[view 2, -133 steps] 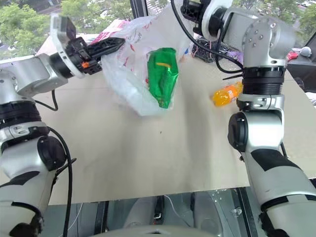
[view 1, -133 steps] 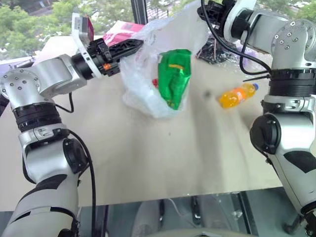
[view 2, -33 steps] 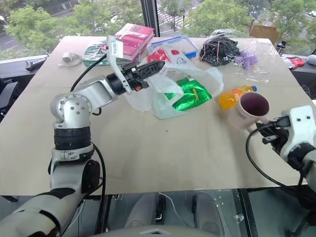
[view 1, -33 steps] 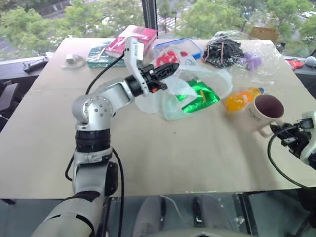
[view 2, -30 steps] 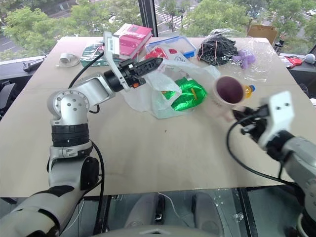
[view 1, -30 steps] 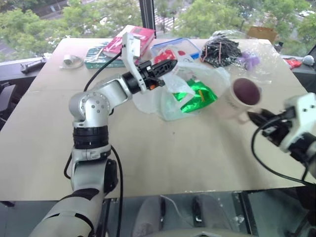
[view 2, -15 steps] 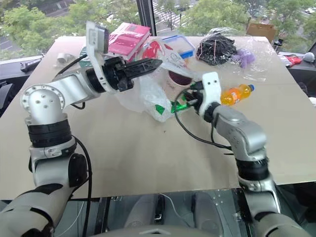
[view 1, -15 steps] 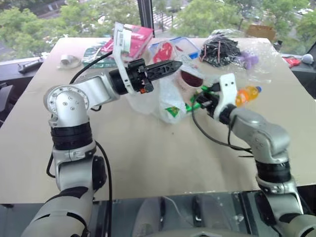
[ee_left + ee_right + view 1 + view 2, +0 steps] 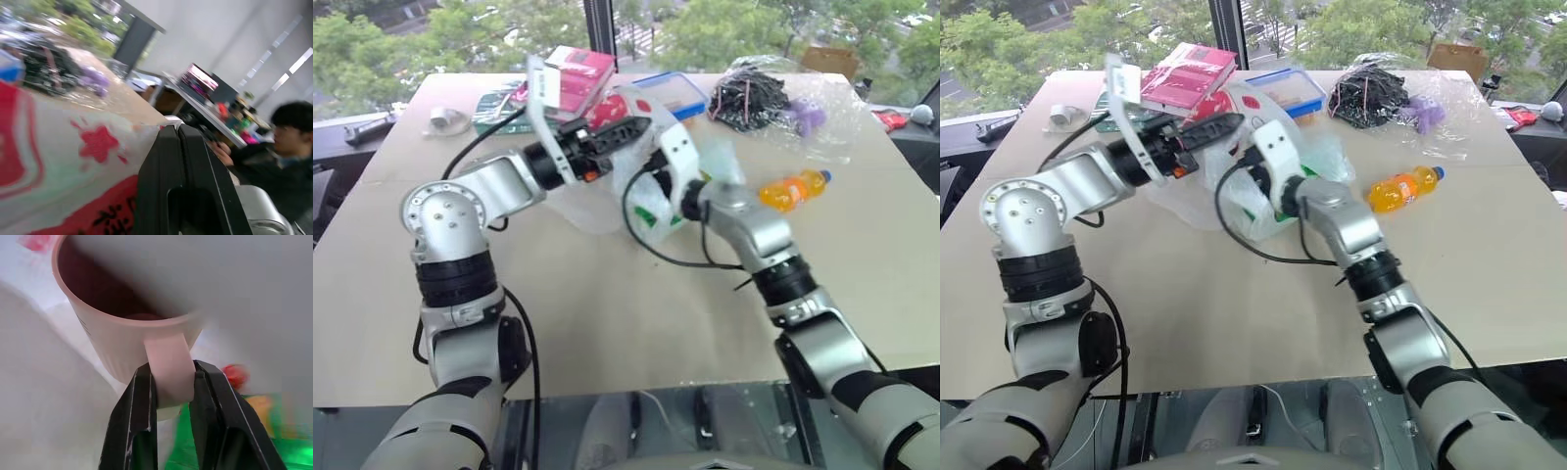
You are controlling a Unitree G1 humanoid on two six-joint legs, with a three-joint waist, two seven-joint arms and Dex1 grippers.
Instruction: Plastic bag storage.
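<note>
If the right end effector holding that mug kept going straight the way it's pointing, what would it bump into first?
Most likely the plastic bag: the right end effector, shut on the mug by its handle, points into its white film. Depth is hard to judge.

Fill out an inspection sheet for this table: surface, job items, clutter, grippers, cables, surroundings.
Surface: beige table, near half bare.
Job's things: plastic bag held up; mug inside it above a green packet.
Clutter: orange bottle, pink box, blue-lidded container, wrapped black cables.
Grippers: left gripper shut on the bag; right gripper clamps the mug's handle.
Cables: black cable loops from the right wrist.
Surroundings: trees beyond windows; a seated person.
</note>
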